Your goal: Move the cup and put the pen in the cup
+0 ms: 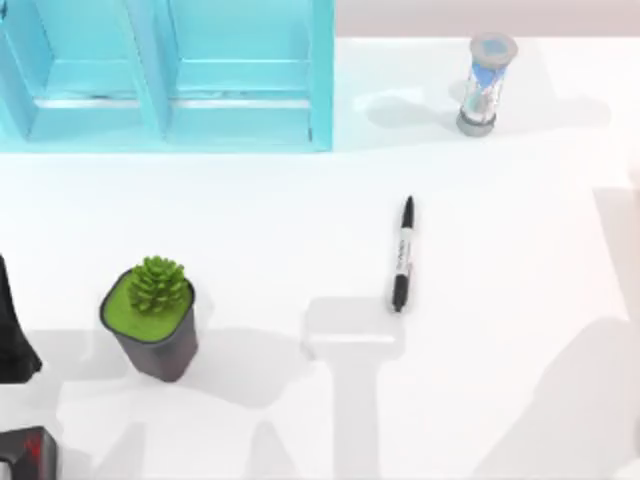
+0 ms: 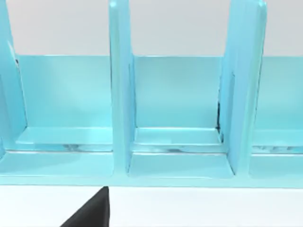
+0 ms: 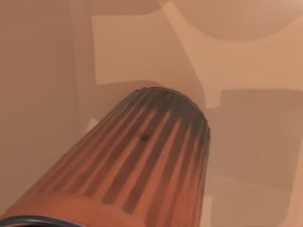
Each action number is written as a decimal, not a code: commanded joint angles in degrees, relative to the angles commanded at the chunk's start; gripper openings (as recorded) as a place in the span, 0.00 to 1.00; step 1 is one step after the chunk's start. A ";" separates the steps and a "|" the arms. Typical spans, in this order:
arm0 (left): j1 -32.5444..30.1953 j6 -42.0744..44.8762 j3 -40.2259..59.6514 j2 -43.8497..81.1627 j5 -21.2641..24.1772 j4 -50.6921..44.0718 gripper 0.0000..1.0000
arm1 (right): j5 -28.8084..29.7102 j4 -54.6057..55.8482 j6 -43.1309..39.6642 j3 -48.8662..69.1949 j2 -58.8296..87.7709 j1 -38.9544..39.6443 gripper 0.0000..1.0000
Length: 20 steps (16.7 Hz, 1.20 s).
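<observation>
Cup, reddish-brown with ribbed sides, sits very close under the right wrist camera, its length running away from the lens over the pale table. From this the right arm appears to be carrying the cup, though its fingers are not visible, so the grip itself cannot be told.

In the top view, the left arm appears as a dark shape at the table's left edge, near the front; whether its fingers are spread or closed cannot be told. Just to its right stands a dark grey square pot with a green succulent.

Farther back, near the middle of the table, the pen lies flat, a slim black marker with a pale label band, its length running front to back. It is untouched and well apart from everything else.

Farthest off are a turquoise shelf unit at the back left and an hourglass with blue sand at the back right.

The likely risk: a cup set down tilted could topple or roll, and placed too near the pen it could knock it aside.
</observation>
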 joint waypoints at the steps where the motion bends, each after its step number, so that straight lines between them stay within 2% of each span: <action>1: 0.00 0.00 0.00 0.00 0.00 0.00 1.00 | 0.00 0.00 0.00 0.00 0.00 0.00 1.00; 3: 0.00 0.00 0.00 0.00 0.00 0.00 1.00 | 0.00 0.00 0.00 0.00 0.00 0.00 1.00; 16: 0.00 0.00 0.00 0.00 0.00 0.00 1.00 | 0.00 0.00 0.00 0.00 0.00 0.00 0.02; 20: 0.00 0.00 0.00 0.00 0.00 0.00 1.00 | 0.00 0.00 0.00 0.00 0.00 0.00 0.00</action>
